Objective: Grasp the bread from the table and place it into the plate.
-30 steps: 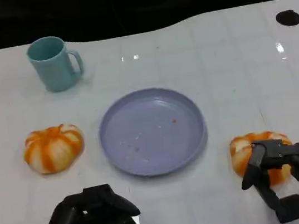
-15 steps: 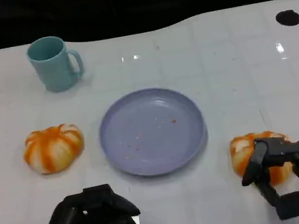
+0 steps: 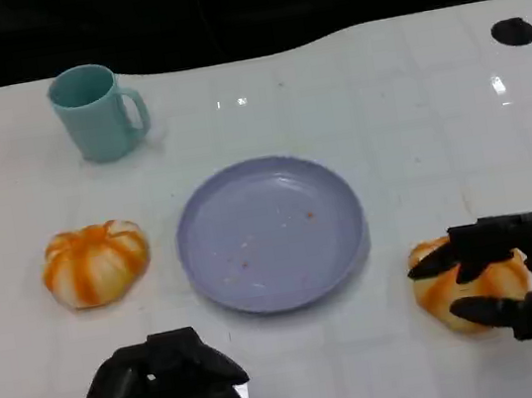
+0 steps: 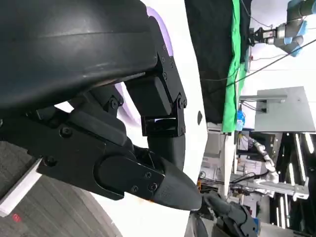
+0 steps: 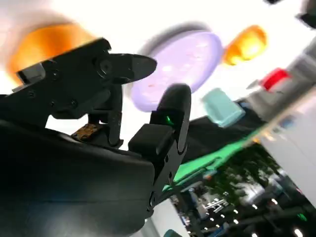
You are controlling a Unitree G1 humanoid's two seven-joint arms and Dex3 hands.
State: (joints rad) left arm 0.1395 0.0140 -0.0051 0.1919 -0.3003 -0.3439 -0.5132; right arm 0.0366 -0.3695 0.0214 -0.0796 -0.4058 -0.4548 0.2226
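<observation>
Bread (image 3: 472, 290) seen at right front of white bench (image 3: 417, 136), just right of purple plate (image 3: 271, 230), not on it. Bread below right hand (image 3: 518, 276), fingers (image 3: 473, 240) held above it, not touching. Second bread (image 3: 95, 262) left of plate. Teal mug (image 3: 96, 112) at far left. Left hand (image 3: 165, 392) curled, nothing held.

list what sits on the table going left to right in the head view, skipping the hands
bread on the left → teal mug → purple plate → bread on the right, which the right hand is hovering above.
</observation>
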